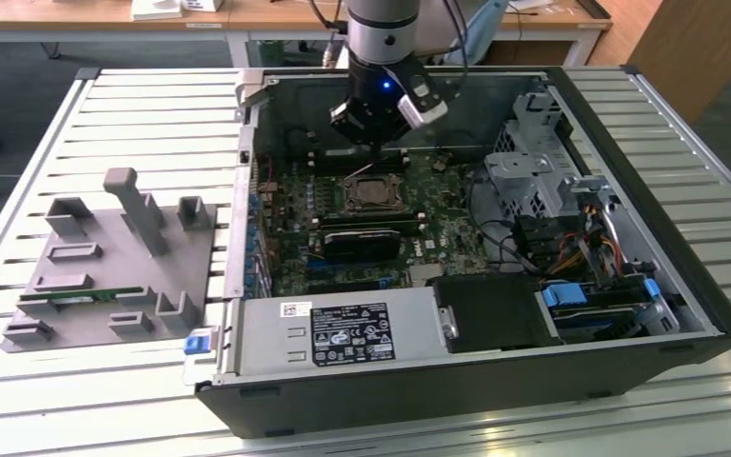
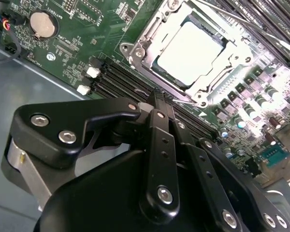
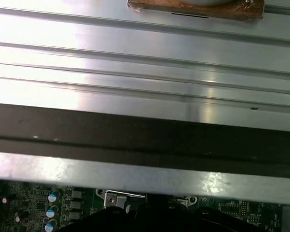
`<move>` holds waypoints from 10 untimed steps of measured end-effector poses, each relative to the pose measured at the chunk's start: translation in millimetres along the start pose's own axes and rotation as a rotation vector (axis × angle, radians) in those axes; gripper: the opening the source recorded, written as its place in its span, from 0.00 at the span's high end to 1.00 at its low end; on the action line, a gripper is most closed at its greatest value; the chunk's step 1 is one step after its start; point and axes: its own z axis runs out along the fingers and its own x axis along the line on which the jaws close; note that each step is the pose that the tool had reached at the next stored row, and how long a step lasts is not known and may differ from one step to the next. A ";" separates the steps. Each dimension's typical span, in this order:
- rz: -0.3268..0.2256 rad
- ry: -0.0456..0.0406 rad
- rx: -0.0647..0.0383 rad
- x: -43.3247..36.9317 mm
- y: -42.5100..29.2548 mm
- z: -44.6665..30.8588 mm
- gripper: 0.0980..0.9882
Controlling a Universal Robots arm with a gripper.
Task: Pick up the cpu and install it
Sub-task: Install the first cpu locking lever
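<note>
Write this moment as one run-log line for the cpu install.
arm: above open computer case | cpu: seated in motherboard socket, not held | gripper: near the socket | fixture tray: beside case

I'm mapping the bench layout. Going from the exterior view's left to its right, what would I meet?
Grey fixture tray → computer case's left wall → cpu in its motherboard socket, with the gripper above it → metal drive cage → case's right wall.

cpu: bright, smooth metal lid in a shiny steel socket frame. Gripper: matt black links with polished screw heads. Table: ribbed, brushed aluminium; tray: matt grey plastic.
</note>
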 end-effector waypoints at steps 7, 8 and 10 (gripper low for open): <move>0.000 0.0003 0.000 -5.1 1.2 3.4 0.99; 0.000 0.0005 0.000 -5.8 1.2 4.0 0.99; 0.000 0.0008 0.000 -7.0 1.1 5.7 0.99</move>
